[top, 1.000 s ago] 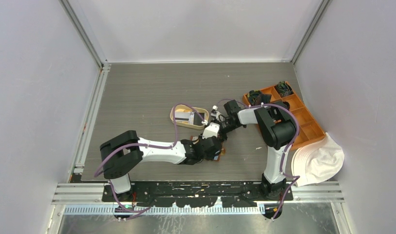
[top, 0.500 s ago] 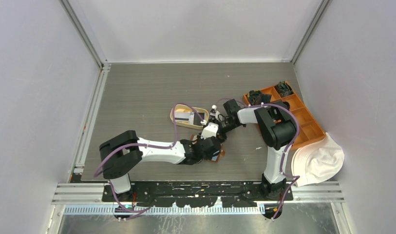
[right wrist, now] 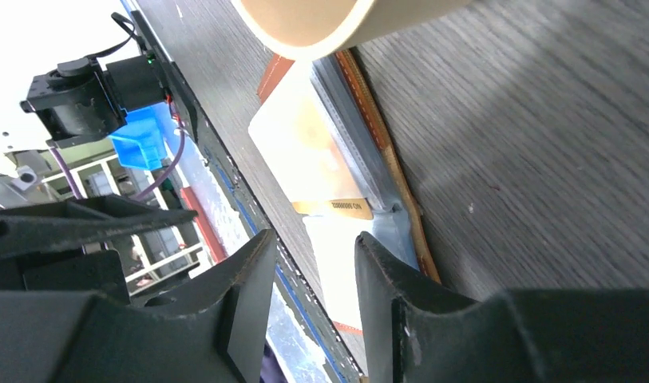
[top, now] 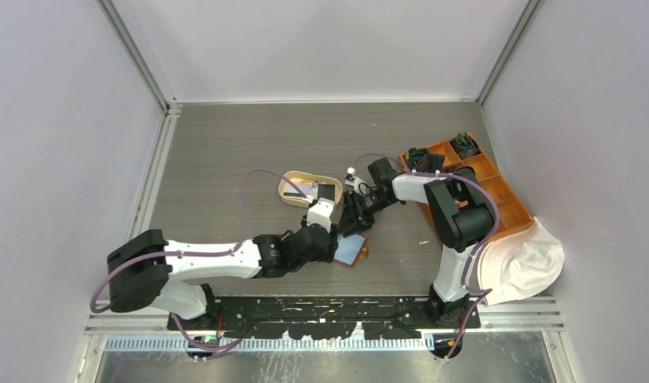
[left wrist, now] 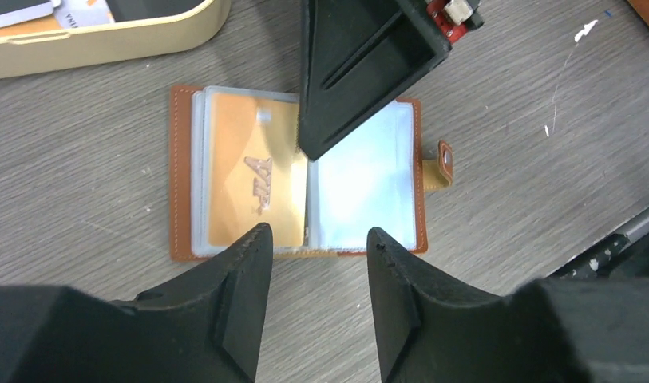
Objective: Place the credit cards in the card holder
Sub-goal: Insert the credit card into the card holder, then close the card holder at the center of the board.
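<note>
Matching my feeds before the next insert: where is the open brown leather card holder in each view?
Top external: brown leather card holder, lower centre.
Left wrist: card holder mid-frame, lying open.
Right wrist: card holder centre, seen obliquely.
Shared landmark: cream oval tray, near it in all three.

Left arm [top: 213, 259] and right arm [top: 457, 215]: white links and black joint housings are noted. Purple cables [top: 261, 171] are looped along both. Fingers [left wrist: 241, 303] are seen matt black, wedge-shaped, bevelled

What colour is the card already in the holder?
Golden orange; the card shows best in left wrist view.
</note>
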